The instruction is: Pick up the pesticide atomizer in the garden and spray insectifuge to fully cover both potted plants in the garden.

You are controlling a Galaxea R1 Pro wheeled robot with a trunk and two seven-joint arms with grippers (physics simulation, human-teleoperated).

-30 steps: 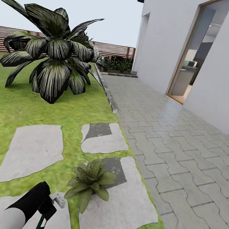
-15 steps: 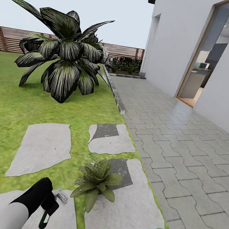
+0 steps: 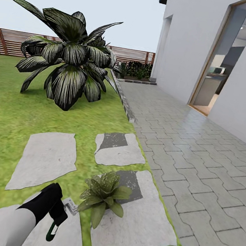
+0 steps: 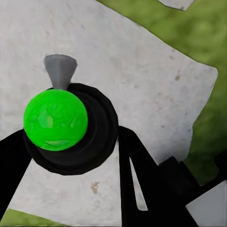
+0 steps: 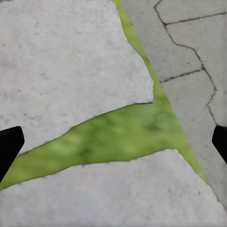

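Lawn and stepping stones (image 3: 46,159) lie ahead; your left gripper (image 3: 56,217) pinches the pesticide atomizer (image 3: 64,214), nozzle beside one potted plant (image 3: 103,195). Right gripper (image 5: 113,142) hangs spread. Next, spray it.

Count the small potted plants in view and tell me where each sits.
1. The potted plant sits at the left edge of a stepping stone, just right of the atomizer in the left tool. The second may be out of frame.

Left hand (image 3: 58,216) grips atomizer (image 3: 61,216) (nozzle near potted plant (image 3: 103,195)), above stepping stone (image 3: 62,240).
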